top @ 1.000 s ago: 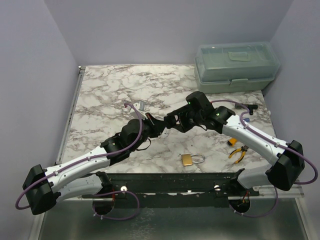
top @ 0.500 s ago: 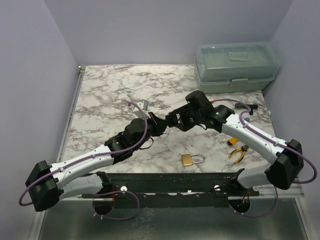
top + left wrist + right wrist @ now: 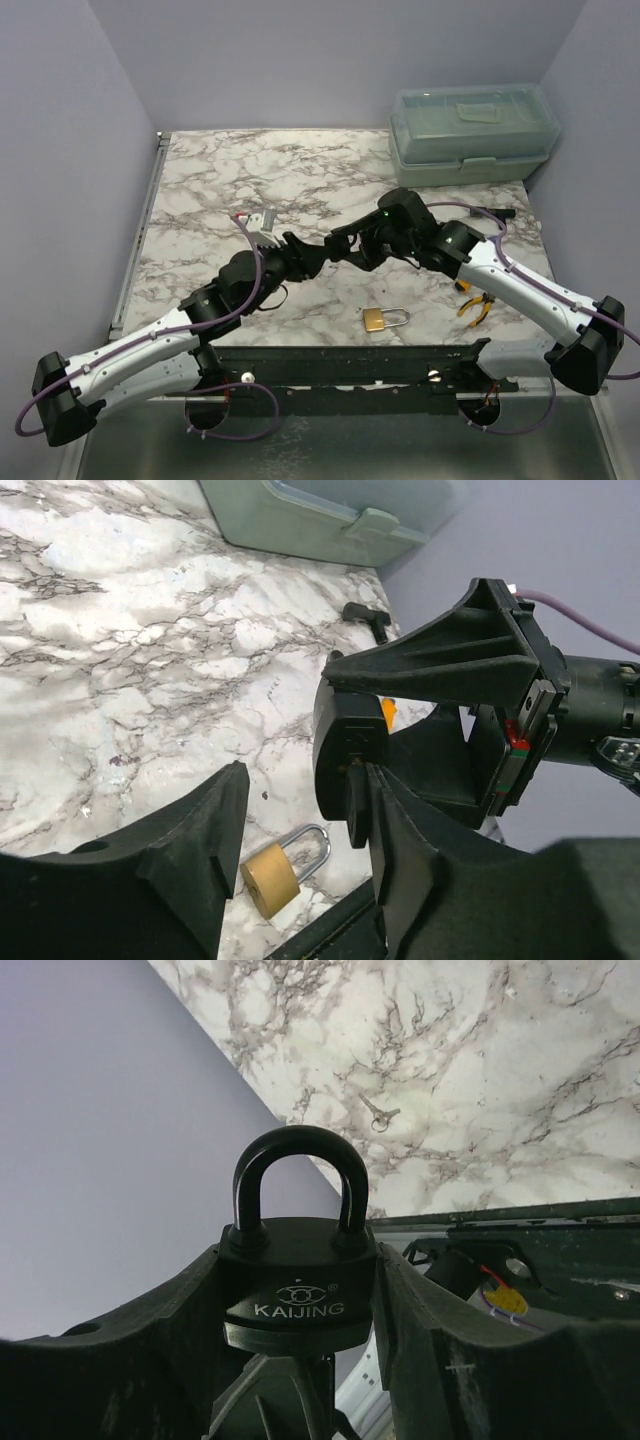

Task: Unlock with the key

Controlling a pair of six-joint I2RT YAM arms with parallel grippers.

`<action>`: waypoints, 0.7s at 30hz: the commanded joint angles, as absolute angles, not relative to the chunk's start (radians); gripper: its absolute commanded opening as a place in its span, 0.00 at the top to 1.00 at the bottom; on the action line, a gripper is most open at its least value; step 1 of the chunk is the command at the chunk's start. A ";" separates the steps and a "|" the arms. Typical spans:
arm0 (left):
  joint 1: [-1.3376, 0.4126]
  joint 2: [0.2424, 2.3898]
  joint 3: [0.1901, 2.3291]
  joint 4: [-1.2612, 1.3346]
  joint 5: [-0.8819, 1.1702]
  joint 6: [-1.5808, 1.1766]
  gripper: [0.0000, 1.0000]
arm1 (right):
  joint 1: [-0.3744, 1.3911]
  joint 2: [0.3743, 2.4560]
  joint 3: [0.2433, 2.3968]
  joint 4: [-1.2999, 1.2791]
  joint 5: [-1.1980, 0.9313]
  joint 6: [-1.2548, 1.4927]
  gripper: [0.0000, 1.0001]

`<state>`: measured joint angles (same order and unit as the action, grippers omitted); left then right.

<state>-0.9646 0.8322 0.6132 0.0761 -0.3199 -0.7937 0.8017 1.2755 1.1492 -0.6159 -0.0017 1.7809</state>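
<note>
right jaws clenched on black kaijing padlock (image 3: 297, 1260), keyway end offered toward left jaws; key (image 3: 358, 818) sticks from it, within their gap; left jaws spread, gripping nothing; turn seems pending

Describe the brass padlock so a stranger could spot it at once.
On the marble table, look at the near edge, just ahead of the black rail. The brass padlock lies flat there, alone. Its gold body and silver shackle set it apart from the black padlock in the right gripper and the orange-handled pliers.
</note>
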 commanded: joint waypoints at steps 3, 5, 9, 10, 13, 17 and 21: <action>-0.961 0.728 0.580 -0.059 -0.300 -0.754 0.27 | 0.804 1.247 1.142 -0.571 -0.026 1.798 1.00; -0.961 0.712 0.586 -0.090 -0.284 -0.753 0.17 | 0.804 1.246 1.136 -0.571 -0.023 1.799 1.00; -0.960 0.678 0.601 -0.158 -0.257 -0.750 0.08 | 0.804 1.236 1.125 -0.575 -0.012 1.799 1.00; -0.960 0.671 0.606 -0.180 -0.252 -0.751 0.07 | 0.804 1.234 1.125 -0.579 -0.009 1.798 1.00; -0.960 0.651 0.616 -0.222 -0.242 -0.759 0.07 | 0.804 1.227 1.121 -0.591 -0.005 1.800 1.00; -0.960 0.633 0.612 -0.245 -0.250 -0.779 0.17 | 0.804 1.223 1.117 -0.594 0.021 1.799 1.00; -0.960 0.646 0.609 -0.235 -0.247 -0.791 0.31 | 0.804 1.226 1.115 -0.594 0.016 1.799 1.00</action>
<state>-0.9623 0.6422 0.5926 -0.2146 -0.2710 -0.7811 0.8040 1.2621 1.1107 -0.6312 -0.0048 1.7809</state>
